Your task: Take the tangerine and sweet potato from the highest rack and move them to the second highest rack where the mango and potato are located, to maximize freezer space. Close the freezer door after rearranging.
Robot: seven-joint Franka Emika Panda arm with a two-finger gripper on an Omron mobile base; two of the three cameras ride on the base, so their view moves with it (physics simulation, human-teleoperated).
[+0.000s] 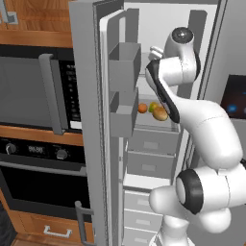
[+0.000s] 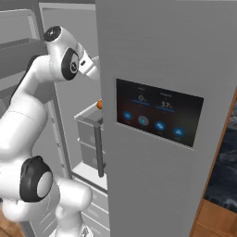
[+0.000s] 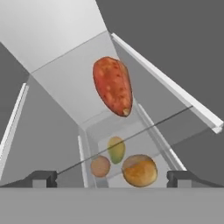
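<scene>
Freezer (image 1: 158, 29) interior, sweet potato (image 3: 113, 85) ahead

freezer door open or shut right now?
Open. In the left base view the freezer door is swung out toward the camera, its inner bins exposed, and the arm reaches into the freezer past it.

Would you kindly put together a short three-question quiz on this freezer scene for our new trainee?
1. True or false: the claw stands open, holding nothing.
2. Which item lies on the highest rack? A: mango. B: sweet potato. C: tangerine.
3. Fill in the blank: the freezer door is ____.

Key: 1 true. 2 B, the sweet potato. 3 open.
</scene>
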